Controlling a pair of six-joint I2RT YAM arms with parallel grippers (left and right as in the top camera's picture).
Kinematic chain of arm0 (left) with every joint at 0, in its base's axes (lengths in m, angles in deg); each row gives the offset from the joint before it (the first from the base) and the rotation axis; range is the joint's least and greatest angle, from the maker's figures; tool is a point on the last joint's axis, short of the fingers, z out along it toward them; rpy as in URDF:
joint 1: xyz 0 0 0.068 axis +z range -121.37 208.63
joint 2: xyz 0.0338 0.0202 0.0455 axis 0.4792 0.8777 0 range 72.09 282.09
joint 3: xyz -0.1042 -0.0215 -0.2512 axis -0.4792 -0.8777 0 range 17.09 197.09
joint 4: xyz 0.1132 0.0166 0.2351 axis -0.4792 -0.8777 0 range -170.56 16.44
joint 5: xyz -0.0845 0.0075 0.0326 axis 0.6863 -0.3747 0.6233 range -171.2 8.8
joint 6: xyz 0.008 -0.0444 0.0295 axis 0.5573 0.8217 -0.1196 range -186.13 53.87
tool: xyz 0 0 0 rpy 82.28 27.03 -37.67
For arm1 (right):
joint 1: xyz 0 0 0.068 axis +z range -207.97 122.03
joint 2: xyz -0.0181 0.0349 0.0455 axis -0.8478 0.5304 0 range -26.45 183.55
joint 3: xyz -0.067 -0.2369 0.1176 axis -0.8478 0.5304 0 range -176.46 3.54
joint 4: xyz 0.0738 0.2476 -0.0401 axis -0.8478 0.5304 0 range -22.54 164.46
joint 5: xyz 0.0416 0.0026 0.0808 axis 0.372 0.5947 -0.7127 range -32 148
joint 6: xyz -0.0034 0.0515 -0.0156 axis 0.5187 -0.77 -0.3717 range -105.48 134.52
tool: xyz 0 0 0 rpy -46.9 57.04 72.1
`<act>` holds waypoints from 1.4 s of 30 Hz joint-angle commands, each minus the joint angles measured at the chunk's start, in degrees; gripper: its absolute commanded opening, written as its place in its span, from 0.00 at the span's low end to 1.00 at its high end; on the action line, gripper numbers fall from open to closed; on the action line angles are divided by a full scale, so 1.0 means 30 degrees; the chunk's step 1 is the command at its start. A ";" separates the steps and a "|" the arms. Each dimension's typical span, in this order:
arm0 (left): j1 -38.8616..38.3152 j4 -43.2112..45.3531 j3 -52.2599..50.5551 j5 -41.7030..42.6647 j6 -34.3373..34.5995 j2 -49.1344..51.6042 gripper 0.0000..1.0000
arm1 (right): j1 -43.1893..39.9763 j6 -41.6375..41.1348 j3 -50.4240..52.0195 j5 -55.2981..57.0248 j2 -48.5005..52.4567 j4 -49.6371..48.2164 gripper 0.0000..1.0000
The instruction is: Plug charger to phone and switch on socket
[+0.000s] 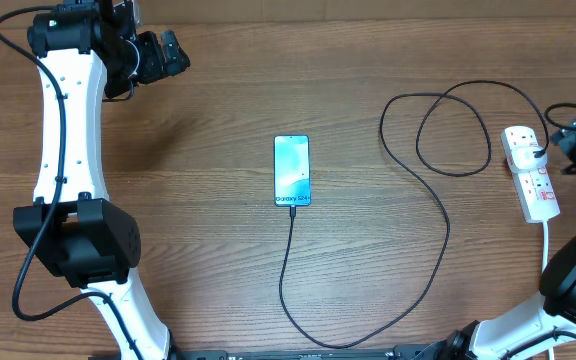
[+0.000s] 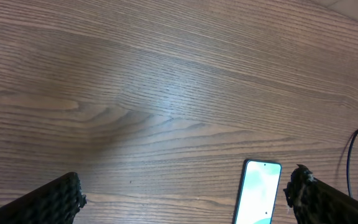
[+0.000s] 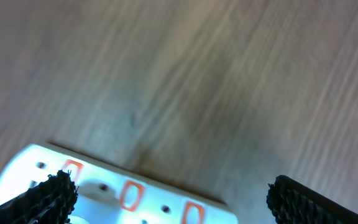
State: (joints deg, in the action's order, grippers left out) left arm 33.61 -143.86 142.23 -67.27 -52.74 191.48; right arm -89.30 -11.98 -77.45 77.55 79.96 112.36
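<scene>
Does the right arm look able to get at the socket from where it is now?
Probably yes. The right pincer hangs open close over the socket, with nothing between them; only the white plug sits in it.

You're looking down on wood-grain counter [image 2: 166, 81]. Your left fingers [image 2: 55, 202] stand wide apart in the bottom corners, gripping nothing. The phone [image 2: 258, 193], screen up, pokes in from the bottom edge, just beside the finger at the view's right. A thin black charger cable [image 2: 351, 162] curves along the right edge.
</scene>
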 commanded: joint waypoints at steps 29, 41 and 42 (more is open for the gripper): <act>-0.0044 0.0007 0.0197 0.0175 0.0124 -0.0189 1.00 | -0.0903 0.0510 0.2251 -0.1829 0.0044 -0.0707 1.00; -0.0044 0.0007 0.0197 0.0175 0.0124 -0.0189 1.00 | -0.0940 0.1056 0.3672 -0.1756 0.0058 -0.2776 1.00; -0.0044 0.0007 0.0197 0.0175 0.0124 -0.0189 1.00 | -0.0940 0.1246 0.3774 -0.1763 0.0058 -0.2980 1.00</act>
State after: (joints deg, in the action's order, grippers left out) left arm 33.61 -143.86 142.23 -67.25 -52.74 191.48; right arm -91.97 -10.23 -67.16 72.31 80.02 104.67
